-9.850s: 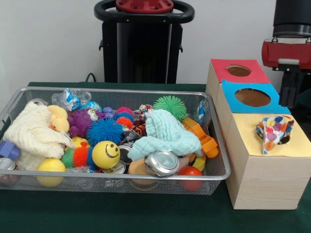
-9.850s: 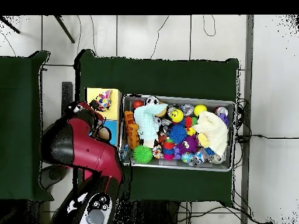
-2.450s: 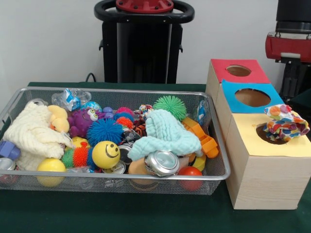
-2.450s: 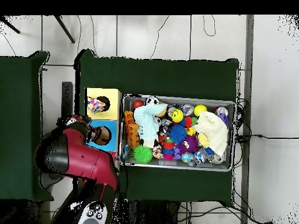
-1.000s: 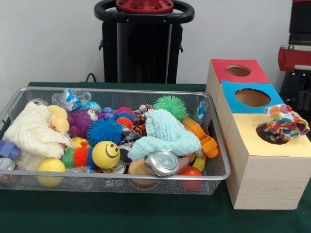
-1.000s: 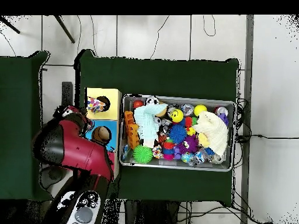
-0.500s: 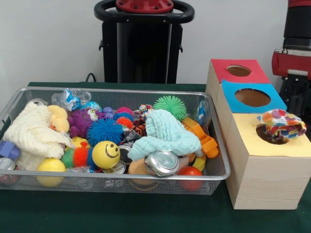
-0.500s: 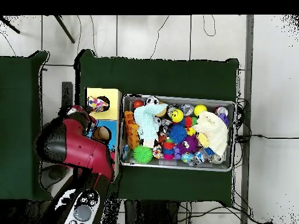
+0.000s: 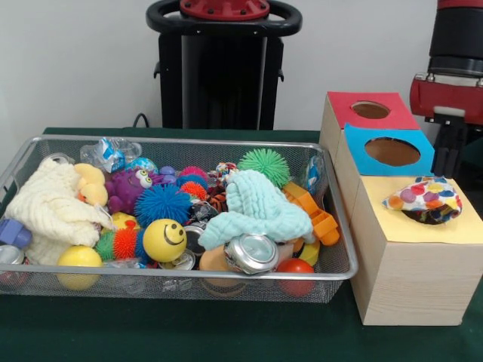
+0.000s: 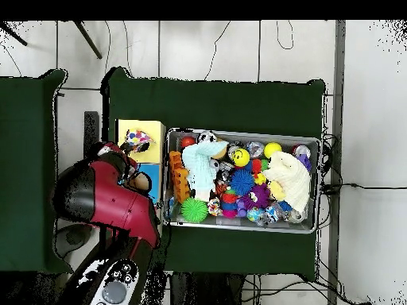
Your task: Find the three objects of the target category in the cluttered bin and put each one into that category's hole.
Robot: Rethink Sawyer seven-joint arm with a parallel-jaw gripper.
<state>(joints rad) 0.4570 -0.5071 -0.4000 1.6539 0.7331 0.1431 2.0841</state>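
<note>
The wire-mesh bin (image 9: pixel 181 276) stands on the green table, full of toys; it also shows in the overhead view (image 10: pixel 242 132). One spotted fabric piece (image 9: pixel 423 200) lies flat across the hole (image 9: pixel 427 218) in the yellow panel (image 9: pixel 392 226) and covers most of it. It shows in the overhead view too (image 10: pixel 137 140). No other spotted piece shows in the bin. My gripper (image 9: pixel 450 160) hangs to the right of the boxes, just beside the blue box, apart from the fabric. The red arm (image 10: pixel 103 198) hides it from above.
The blue-topped box (image 9: pixel 392 151) and red-topped box (image 9: pixel 370 110) stand behind the yellow one. In the bin lie a mint cloth (image 9: pixel 260 207), a cream cloth (image 9: pixel 49 204), a purple monster (image 9: pixel 128 187), a smiley ball (image 9: pixel 164 240) and a can (image 9: pixel 251 253).
The spotted fabric, bunched upright on the hole earlier, has sunk and flattened over it. The arm has shifted only a little, still at the right edge.
</note>
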